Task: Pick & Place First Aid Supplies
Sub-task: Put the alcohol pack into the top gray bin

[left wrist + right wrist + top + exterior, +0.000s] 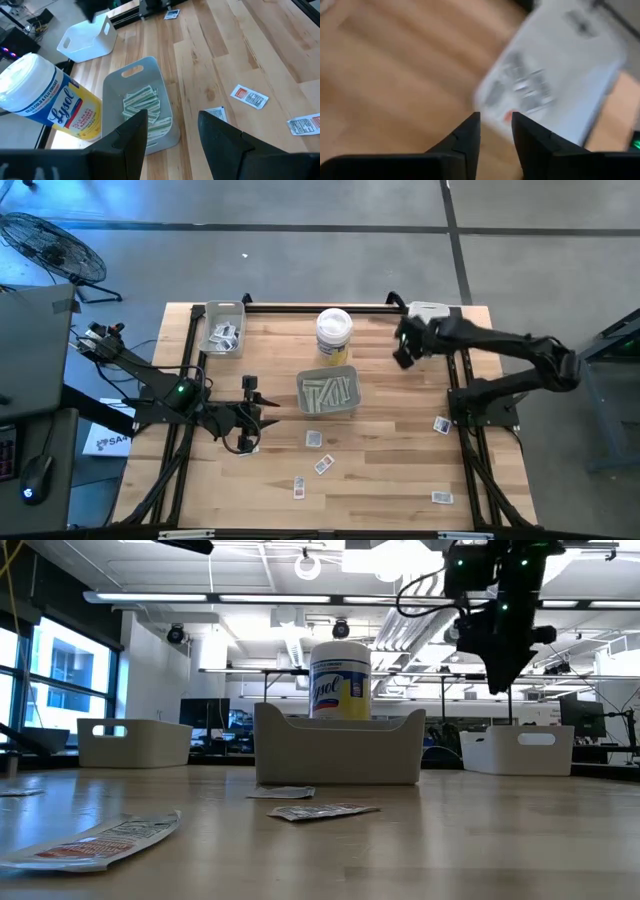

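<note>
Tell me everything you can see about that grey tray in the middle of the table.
The grey tray is a rectangular plastic-looking bin with rounded corners, raised walls and an oval handle slot in one end. It sits flat on the wooden table, next to the white tub with a yellow label. Inside lie long narrow pale strips in a loose pile. No gripper touches it.

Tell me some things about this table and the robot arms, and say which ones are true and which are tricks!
1. The tub with the yellow label stands upright. True.
2. The grey tray in the middle of the table is empty. False: long pale strip packets lie in it.
3. Small square packets lie loose on the wood. True.
4. The left gripper holds a packet. False: its fingers are open with nothing between them.
5. The right gripper rests on the table. False: it hangs in the air near the white tray.
</note>
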Controlling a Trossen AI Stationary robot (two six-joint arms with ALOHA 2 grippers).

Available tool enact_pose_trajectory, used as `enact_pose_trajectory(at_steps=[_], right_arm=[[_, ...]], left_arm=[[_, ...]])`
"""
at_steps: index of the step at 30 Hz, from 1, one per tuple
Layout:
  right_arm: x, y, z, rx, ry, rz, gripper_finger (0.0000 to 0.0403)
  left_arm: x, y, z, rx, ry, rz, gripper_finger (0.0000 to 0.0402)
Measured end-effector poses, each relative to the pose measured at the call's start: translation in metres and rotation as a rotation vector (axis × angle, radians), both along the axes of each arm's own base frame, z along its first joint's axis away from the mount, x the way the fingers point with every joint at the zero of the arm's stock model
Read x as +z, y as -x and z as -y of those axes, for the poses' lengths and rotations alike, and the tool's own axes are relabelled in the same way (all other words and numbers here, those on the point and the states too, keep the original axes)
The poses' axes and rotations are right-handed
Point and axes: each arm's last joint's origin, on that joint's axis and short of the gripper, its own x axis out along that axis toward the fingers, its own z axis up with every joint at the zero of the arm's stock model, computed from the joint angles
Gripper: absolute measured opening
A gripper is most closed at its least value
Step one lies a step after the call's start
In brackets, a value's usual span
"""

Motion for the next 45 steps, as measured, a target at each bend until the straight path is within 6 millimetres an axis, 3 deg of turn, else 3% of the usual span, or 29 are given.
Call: enact_pose_trajectory(at_steps=[9, 15, 36, 40, 45], right_arm=[[-0.028, -0.017, -0.081, 0.108, -0.116, -0.041, 0.007], [-0.031, -0.018, -0.115, 0.102, -0.122, 0.008, 0.0057], [-0.034, -0.022, -0.159, 0.019, -0.148, 0.218, 0.0039], [-0.053, -0.029, -0.167, -0.077, -0.247, 0.119, 0.0037], [-0.078, -0.028, -0.172, -0.243, -0.335, -0.137, 0.0049]], left_arm=[[0.0, 0.0, 0.0, 0.0, 0.0, 0.0, 0.017], [0.0, 0.0, 0.0, 0.0, 0.0, 0.0, 0.017], [0.0, 0.0, 0.0, 0.0, 0.0, 0.0, 0.017], [0.0, 0.0, 0.0, 0.0, 0.0, 0.0, 0.017], [0.0, 0.0, 0.0, 0.001, 0.0, 0.0, 0.017]])
